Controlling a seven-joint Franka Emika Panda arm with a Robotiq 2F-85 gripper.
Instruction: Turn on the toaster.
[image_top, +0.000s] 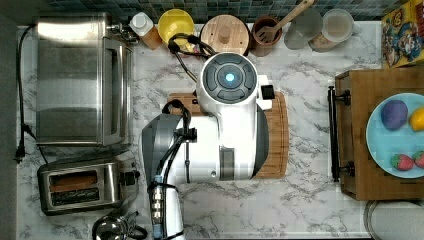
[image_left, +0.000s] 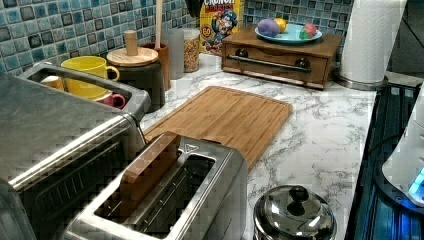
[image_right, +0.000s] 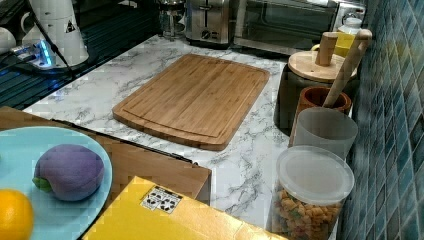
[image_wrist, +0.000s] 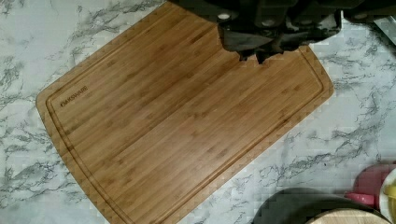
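Observation:
The toaster is a small brushed-steel box at the lower left of the top view, with a brown slice of bread standing in one of its two slots. Its dark end panel with lever faces the arm. The toaster fills the left view's foreground, and the toaster is far off in the right view. My gripper hangs high over the bamboo cutting board, well apart from the toaster, fingers together and holding nothing.
A large steel toaster oven stands beside the toaster. A lidded steel pot sits by the toaster's end. Mugs, jars and a utensil holder line the back wall. A wooden drawer box with a blue plate stands on the top view's right.

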